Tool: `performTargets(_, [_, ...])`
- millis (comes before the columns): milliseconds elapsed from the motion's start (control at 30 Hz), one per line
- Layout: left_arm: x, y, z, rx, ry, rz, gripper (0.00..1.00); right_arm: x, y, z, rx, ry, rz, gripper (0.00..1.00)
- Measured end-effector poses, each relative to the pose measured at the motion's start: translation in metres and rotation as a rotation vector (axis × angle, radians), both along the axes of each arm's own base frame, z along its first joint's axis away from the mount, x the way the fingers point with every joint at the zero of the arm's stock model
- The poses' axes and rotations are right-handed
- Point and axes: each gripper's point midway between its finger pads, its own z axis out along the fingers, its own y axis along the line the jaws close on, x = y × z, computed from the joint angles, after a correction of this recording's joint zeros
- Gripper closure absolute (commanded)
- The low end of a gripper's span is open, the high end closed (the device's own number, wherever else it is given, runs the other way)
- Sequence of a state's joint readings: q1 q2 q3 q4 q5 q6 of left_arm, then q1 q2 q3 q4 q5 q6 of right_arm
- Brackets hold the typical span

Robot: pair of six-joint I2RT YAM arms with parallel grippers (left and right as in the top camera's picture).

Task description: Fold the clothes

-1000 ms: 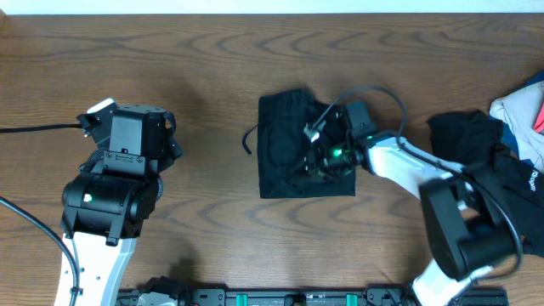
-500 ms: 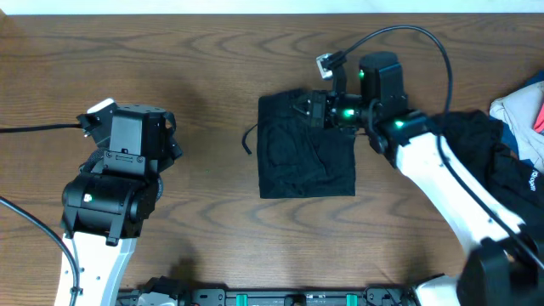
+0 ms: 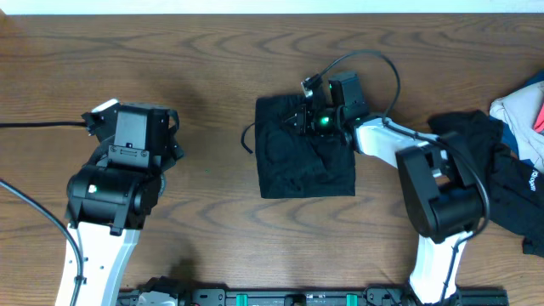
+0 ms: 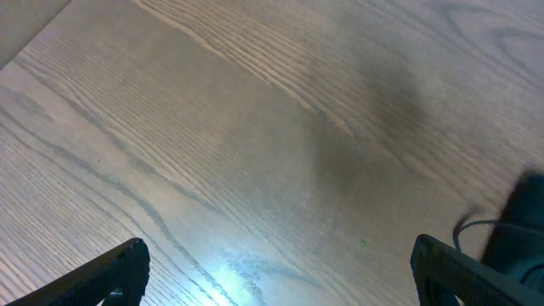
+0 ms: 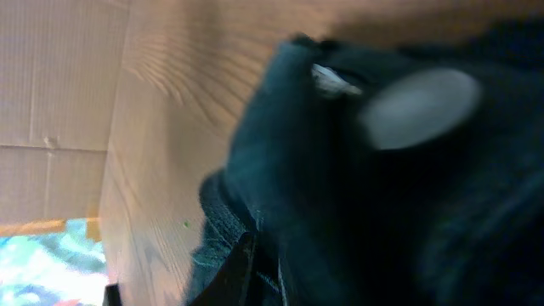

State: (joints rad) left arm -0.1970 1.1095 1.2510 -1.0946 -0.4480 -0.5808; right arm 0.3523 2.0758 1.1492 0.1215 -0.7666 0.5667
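Note:
A black garment [image 3: 302, 153] lies folded into a rough square at the table's middle, its drawstring [image 3: 248, 140] trailing left. My right gripper [image 3: 308, 115] is down on its far edge. In the blurred right wrist view black fabric [image 5: 382, 187] fills most of the frame around one dark finger [image 5: 242, 263], and I cannot tell how the jaws stand. My left gripper [image 3: 170, 136] is open and empty over bare wood, left of the garment. The left wrist view [image 4: 280, 285] shows its spread fingers and the garment's edge [image 4: 531, 212] at far right.
A heap of black clothes [image 3: 476, 144] lies at the right edge, one with small white print [image 3: 531, 178]. A whitish piece with pink and blue [image 3: 520, 104] lies behind it. Cables run from both arms. The table's front rail [image 3: 297, 297] lies below.
My right gripper went from the garment's middle up past its far right corner, then came down leftward onto the far edge. The left arm shifted slightly. The garment stays folded.

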Motion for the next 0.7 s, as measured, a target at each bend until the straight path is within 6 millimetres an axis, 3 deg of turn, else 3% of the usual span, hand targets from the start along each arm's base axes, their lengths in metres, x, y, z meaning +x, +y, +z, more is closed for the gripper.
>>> performTargets(267, [0.002, 0.000, -0.004, 0.003, 0.017, 0.000, 0.02, 0.001, -0.008, -0.003, 0.036, 0.055, 0.008, 0.97])
performTargets(400, [0.002, 0.000, -0.004, 0.003, 0.017, 0.000, 0.02, 0.003, -0.016, 0.011, 0.036, 0.050, -0.014, 0.95])
performTargets(467, [0.002, 0.000, -0.004, 0.003, 0.017, 0.000, 0.02, 0.004, -0.023, 0.030, 0.032, 0.029, -0.039, 0.94])
performTargets(567, [0.002, 0.000, -0.004, 0.003, 0.017, 0.000, 0.02, 0.004, -0.032, 0.084, 0.042, -0.050, -0.069, 0.93])
performTargets(600, [0.002, 0.000, -0.004, 0.003, 0.017, 0.000, 0.02, 0.000, -0.035, 0.108, 0.048, -0.081, -0.079, 0.92])
performTargets(700, [0.002, 0.000, -0.004, 0.004, 0.018, 0.000, 0.02, -0.019, -0.042, 0.155, 0.054, -0.123, -0.090, 0.92])
